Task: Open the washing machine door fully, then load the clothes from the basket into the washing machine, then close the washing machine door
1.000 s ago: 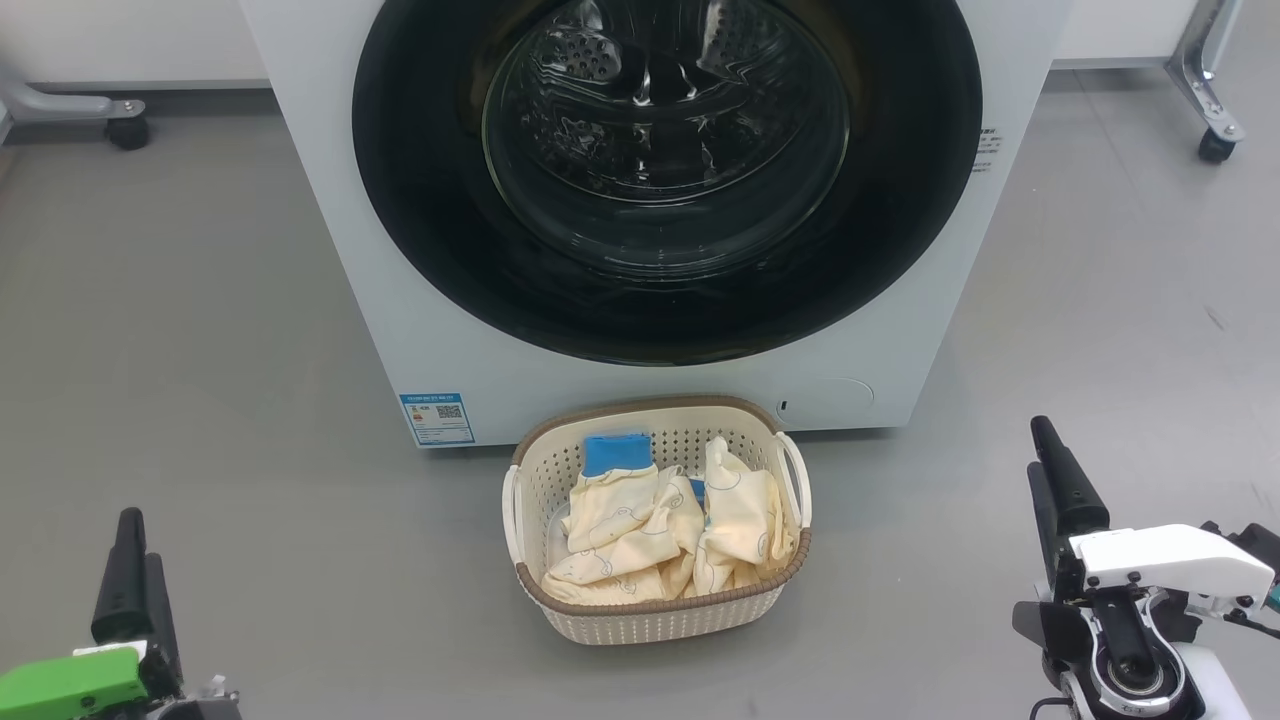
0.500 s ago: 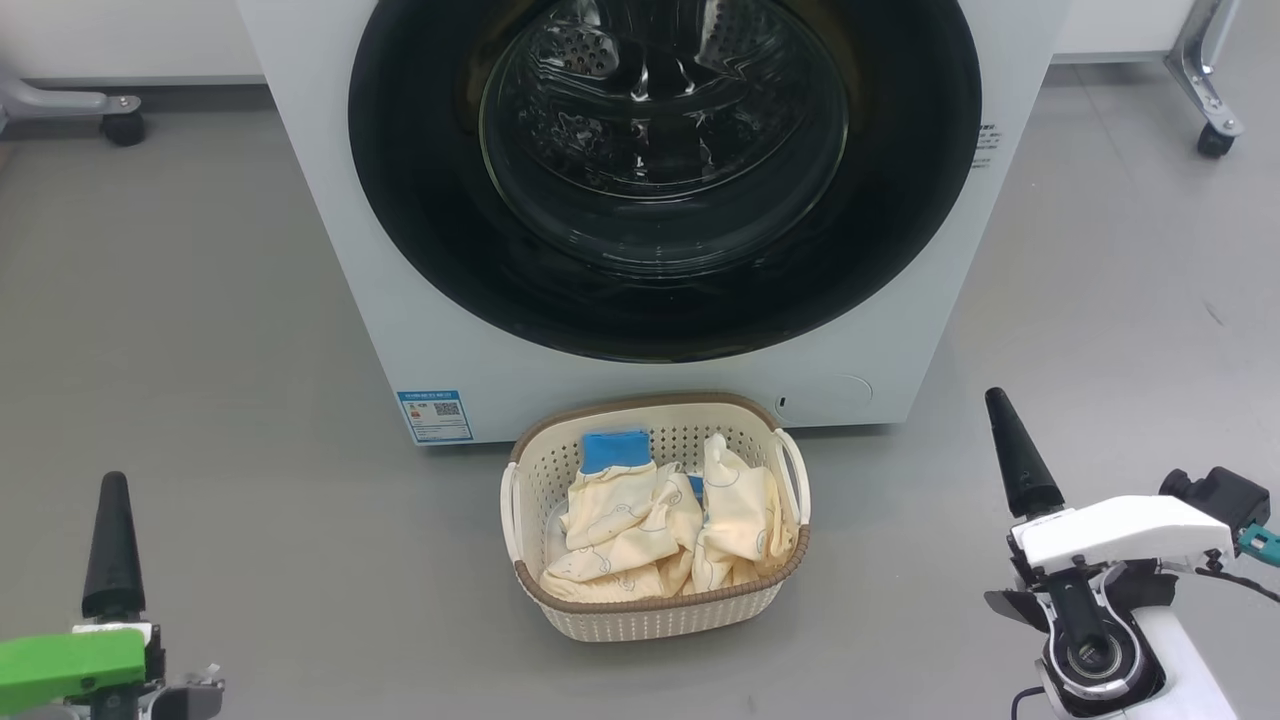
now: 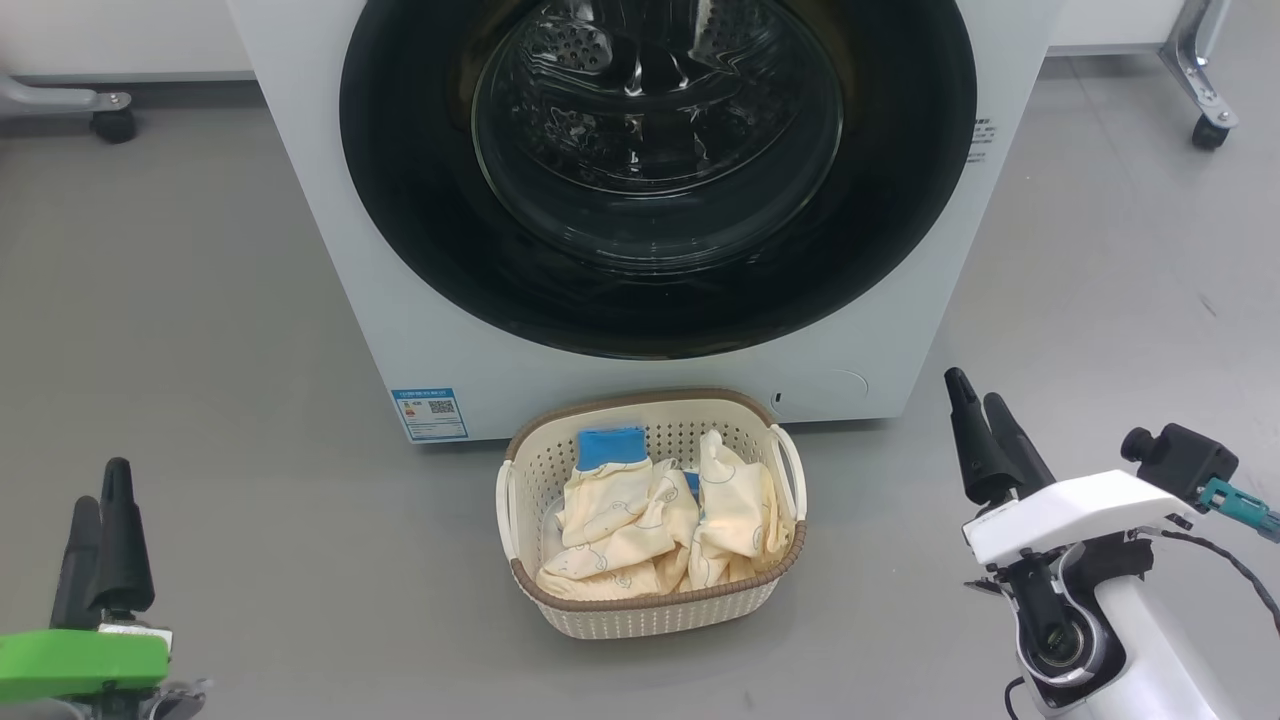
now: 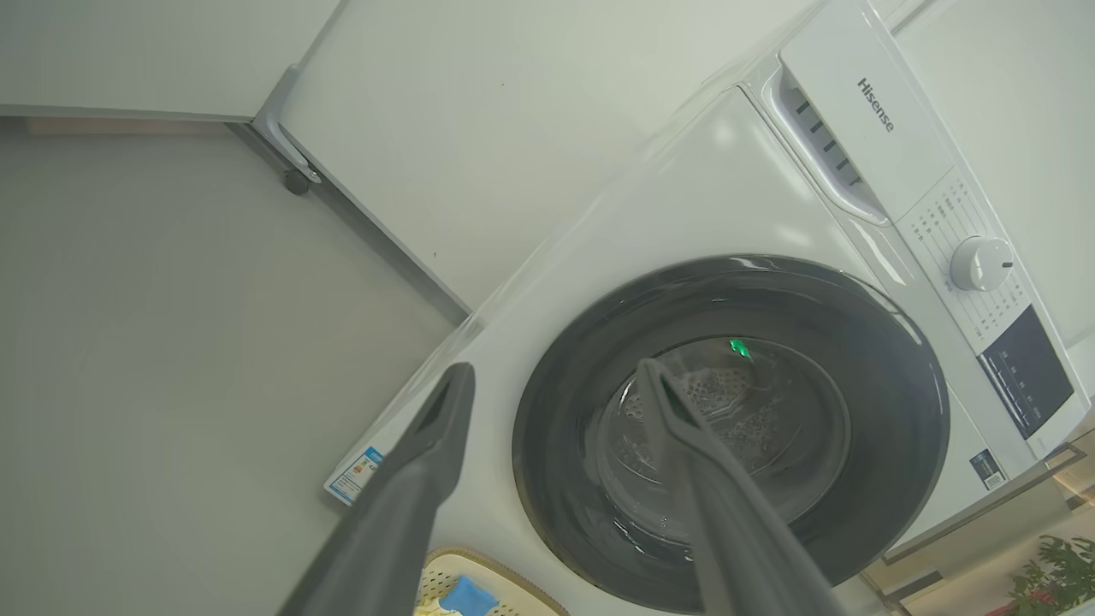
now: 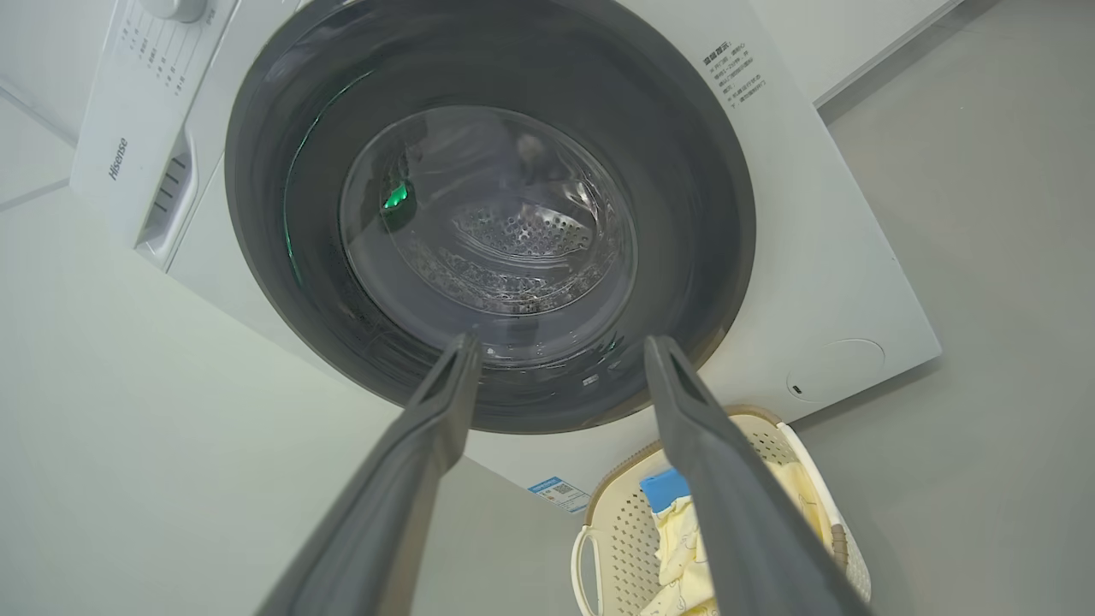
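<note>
From the head, the washing machine door (image 3: pixel 655 170) sits shut, far centre, with the basket (image 3: pixel 650 620) of soft, light clothes (image 3: pixel 625 520) just nearer. Left wrist view: the left gripper (image 4: pixel 556 366) has its jaws apart and empty; the glossy door looks stiff and slippery, probably best hooked at its rim. Right wrist view: the right gripper (image 5: pixel 556 338) is likewise spread.

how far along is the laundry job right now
Done: nothing yet; the round black-rimmed glass washing machine door is shut on the big white front-loading washing machine. In hand: nothing; the left gripper and right gripper hang open and empty. Left: open the door, load the pale yellow clothes from the cream perforated basket, close the door.
</note>
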`<state>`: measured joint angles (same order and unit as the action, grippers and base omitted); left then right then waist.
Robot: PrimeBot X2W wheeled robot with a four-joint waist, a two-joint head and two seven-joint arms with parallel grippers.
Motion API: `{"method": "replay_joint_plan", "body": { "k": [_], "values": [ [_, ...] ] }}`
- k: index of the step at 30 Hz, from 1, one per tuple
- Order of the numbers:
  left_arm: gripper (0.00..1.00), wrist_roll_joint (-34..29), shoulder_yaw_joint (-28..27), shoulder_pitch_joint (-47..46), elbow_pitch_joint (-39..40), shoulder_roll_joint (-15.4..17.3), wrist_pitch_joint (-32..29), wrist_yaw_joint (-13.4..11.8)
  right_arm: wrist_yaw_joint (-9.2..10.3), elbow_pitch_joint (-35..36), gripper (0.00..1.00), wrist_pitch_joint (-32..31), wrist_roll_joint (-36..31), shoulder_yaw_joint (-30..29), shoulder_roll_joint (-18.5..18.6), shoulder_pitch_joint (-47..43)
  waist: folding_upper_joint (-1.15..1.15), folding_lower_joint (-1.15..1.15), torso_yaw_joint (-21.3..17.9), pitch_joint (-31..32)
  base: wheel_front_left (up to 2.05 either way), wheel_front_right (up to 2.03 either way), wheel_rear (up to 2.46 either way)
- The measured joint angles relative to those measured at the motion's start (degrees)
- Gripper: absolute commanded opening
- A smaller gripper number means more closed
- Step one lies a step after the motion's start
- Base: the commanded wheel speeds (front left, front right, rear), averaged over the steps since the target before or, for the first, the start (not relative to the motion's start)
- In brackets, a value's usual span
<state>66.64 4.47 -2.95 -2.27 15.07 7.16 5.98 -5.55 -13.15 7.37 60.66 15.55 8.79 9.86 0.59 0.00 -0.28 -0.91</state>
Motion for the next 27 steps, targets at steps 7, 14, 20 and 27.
{"method": "replay_joint_plan", "body": {
  "k": [7,14,20,27],
  "values": [
    [1.00,-7.5,2.4,0.3,-0.4,2.6,1.7,0.4,0.64,-1.4,1.00,1.4,-6.4,3.4,0.8,1.4,0.00,0.00,-0.2,-0.1,0.00,0.00,0.00],
    [1.00,-14.8,3.7,0.8,-2.2,4.2,3.1,0.5,2.18,-3.0,1.00,2.6,-12.8,6.0,2.0,2.9,0.00,0.00,-0.3,-0.1,0.00,0.00,0.00],
    [1.00,-20.5,4.6,0.8,-3.4,5.1,4.4,0.5,3.60,-4.2,1.00,3.9,-17.4,8.1,2.3,3.9,0.00,0.00,-0.3,0.1,0.00,0.00,0.00],
    [1.00,-26.5,6.3,0.8,-4.1,5.9,5.6,0.7,4.20,-5.3,1.00,5.1,-22.2,10.6,2.6,5.5,0.00,0.00,-0.5,0.2,0.00,0.00,0.00]
  ]
}}
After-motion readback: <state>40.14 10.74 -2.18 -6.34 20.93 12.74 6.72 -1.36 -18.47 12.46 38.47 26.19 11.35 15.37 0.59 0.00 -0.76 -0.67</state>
